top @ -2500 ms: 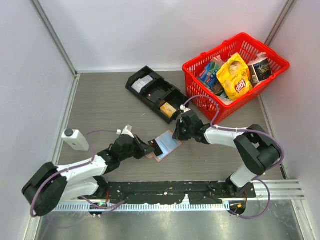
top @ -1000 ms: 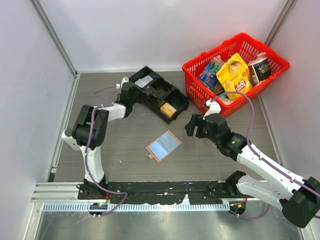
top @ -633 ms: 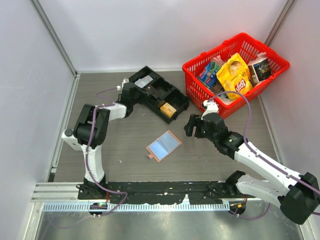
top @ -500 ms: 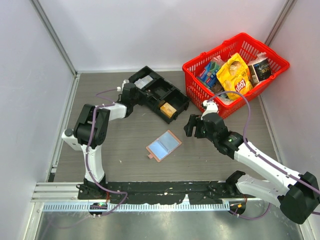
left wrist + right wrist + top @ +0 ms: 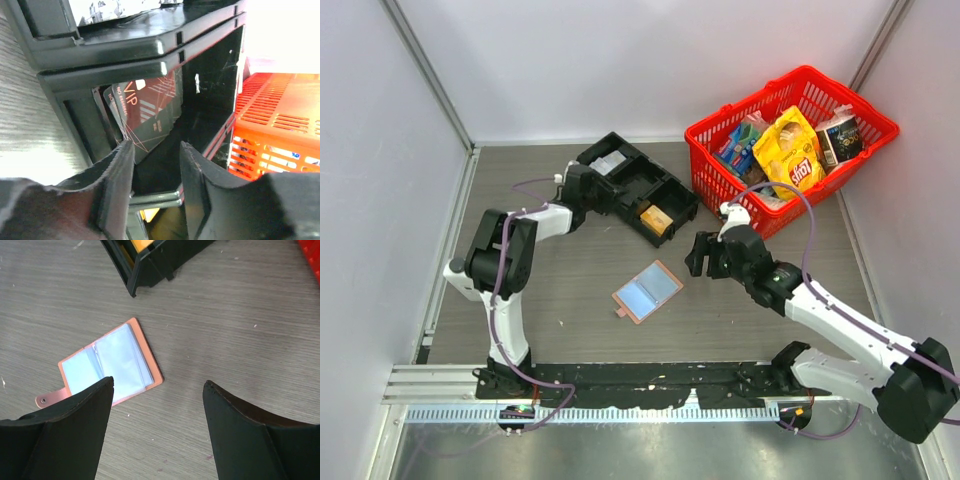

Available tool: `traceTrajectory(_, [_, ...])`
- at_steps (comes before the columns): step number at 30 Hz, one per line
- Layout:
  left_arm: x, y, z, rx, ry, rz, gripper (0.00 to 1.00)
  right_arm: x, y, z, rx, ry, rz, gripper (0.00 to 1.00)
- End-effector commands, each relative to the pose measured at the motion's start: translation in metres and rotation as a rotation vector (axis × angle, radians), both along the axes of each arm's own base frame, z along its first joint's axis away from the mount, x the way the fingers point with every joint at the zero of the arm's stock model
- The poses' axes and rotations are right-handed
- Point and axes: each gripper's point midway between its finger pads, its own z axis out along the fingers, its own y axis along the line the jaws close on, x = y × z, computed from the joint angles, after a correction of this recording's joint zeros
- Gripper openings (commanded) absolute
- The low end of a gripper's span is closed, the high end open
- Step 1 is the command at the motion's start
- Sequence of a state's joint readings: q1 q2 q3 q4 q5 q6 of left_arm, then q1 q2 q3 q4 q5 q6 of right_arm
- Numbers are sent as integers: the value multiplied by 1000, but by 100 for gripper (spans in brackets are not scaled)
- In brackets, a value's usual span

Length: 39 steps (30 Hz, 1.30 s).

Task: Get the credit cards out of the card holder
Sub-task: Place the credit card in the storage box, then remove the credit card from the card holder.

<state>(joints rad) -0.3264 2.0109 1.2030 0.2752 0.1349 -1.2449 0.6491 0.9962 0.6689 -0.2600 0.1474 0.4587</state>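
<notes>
Right wrist view: my right hand (image 5: 157,385), spread apart, hangs near the card holder (image 5: 110,367); my left hand (image 5: 156,150), apart too, is far away.

Card holder (image 5: 647,291) flat on bench (image 5: 570,300), tab at its near-left corner. Compartment tray (image 5: 635,187) behind card holder, slightly left, a small gap apart. Basket (image 5: 750,100) behind-right of card holder, past tray's right end; snack packs (image 5: 788,150) in it. Left end effector (image 5: 582,185) behind-left of card holder, at tray's left end; card (image 5: 145,120) leaning inside tray compartment just ahead of its tips. Right end effector (image 5: 698,255) right of card holder, near, above bench, not touching holder.
</notes>
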Motion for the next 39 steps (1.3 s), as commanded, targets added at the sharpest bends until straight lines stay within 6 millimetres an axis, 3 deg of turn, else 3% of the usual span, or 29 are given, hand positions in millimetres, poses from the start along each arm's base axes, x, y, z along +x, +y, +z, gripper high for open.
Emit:
traceTrajectory(1, [-9,15,57,85,-93,-5,48,1,15,5,2,0,81,76])
traceTrajectory(5, [-49,30,80,170,-104,-29,51,0,29,0,11,28,148,76])
traceTrajectory(10, [-128,42,73,351,-46,-105,52,-2,49,-14,11,99,226,72])
traceTrajectory(13, [-180,44,60,453,1,-178,51,-3,61,-24,6,141,261,61])
traceTrajectory(17, [-248,36,35,530,117,-329,50,-1,73,-36,-39,169,280,56])
traceTrajectory(21, [-292,22,9,522,224,-445,47,1,86,-48,-70,190,301,54])
traceTrajectory(23, [-305,16,-5,518,256,-480,46,3,90,-60,-102,205,294,53])
traceTrajectory(28, [-313,10,-29,531,318,-524,39,14,82,-78,-194,214,210,52])
traceTrajectory(35, [-310,9,-54,579,364,-553,25,7,78,-103,-265,244,204,51])
traceTrajectory(39, [-303,9,-62,614,358,-545,18,0,82,-107,-258,265,227,45])
